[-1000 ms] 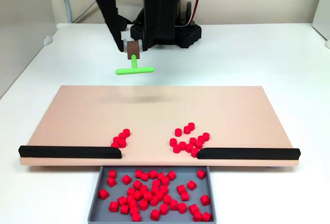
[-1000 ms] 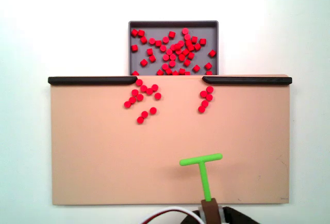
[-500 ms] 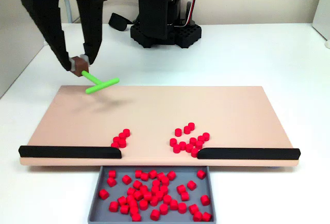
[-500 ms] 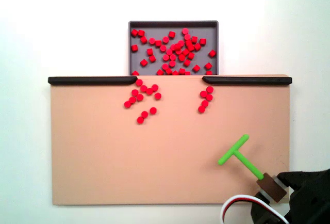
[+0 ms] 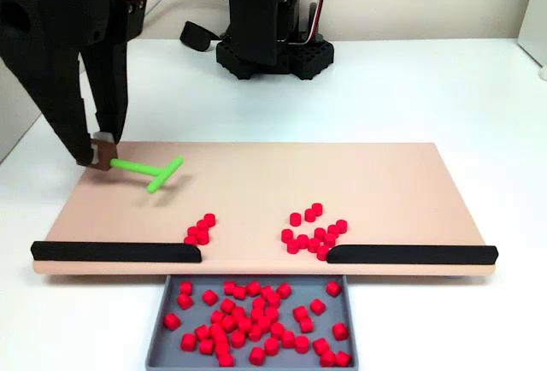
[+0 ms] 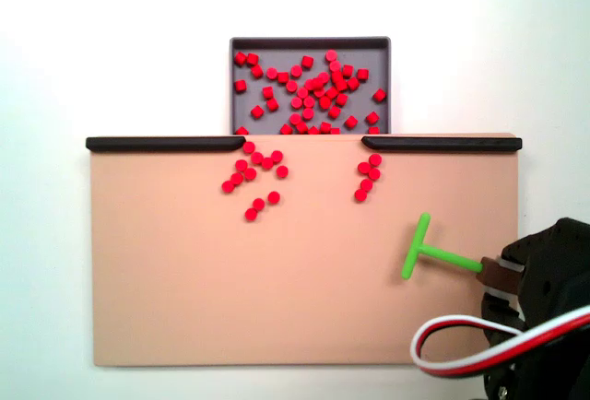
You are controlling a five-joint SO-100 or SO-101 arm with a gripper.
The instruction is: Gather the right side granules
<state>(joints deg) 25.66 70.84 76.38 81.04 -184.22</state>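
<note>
Gripper [image 5: 101, 156] sits at left-centre of a fixed view, and at the lower right edge in the other fixed view [image 6: 495, 276]. Fingers nearly together, clenched on the brown end block of the green T-shaped tool [image 5: 151, 170]; nothing else is touched. Tool lies low over the tan board [image 5: 256, 179], stem pointing right in the front-on view, crossbar at its free end. In the top-down view the tool [image 6: 426, 252] has its crossbar upright, just below-right of the small pellet bunch.

Right side granules [image 6: 367, 176]: approx six red pellets, tight cluster in upper right-centre of the top-down view, just below the inner end of the right black rail [image 6: 447, 143]. Same bunch in the front-on view [image 5: 200, 229] is left of centre, near the left rail's end. Apart from the tool.

Bigger bunch [image 6: 255, 177] sits upper left-centre in the top-down view, loosely spread.

Containers: grey tray [image 6: 310, 42] at top centre, beyond the gap between rails, holds several dozen red pellets [image 6: 313, 91], spread w/ a denser middle. In the front-on view the tray [image 5: 158, 320] is at bottom centre.
</note>
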